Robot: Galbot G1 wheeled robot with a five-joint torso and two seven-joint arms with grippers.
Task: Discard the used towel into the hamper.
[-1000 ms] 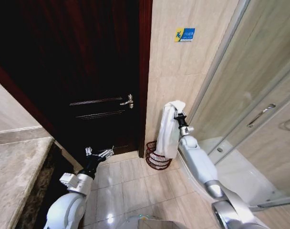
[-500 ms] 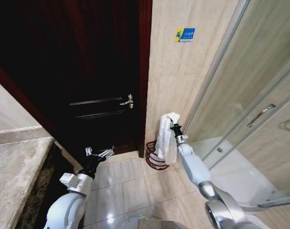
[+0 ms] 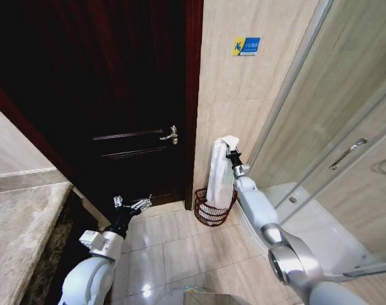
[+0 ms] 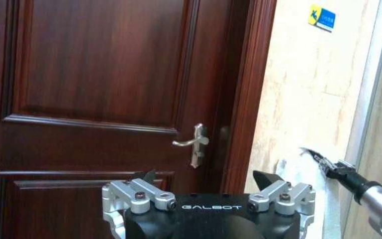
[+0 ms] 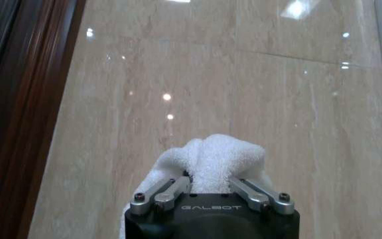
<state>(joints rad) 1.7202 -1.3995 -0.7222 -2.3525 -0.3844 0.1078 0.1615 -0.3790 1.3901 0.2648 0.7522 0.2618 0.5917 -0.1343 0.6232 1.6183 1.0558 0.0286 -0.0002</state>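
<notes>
While the right gripper [image 3: 230,150] pinches the top fold of the white towel [image 3: 220,173] between its jaws, the cloth hangs straight down from them, long axis vertical, its lower end dipping at the rim of the hamper [image 3: 212,210] directly beneath. The hamper stands on the glossy beige tiled floor [image 3: 180,248] against the marble wall [image 3: 244,101], between the dark wooden door [image 3: 117,95] and the glass shower enclosure [image 3: 332,146]. The left gripper [image 3: 133,204] waits low before the door, jaws spread.
</notes>
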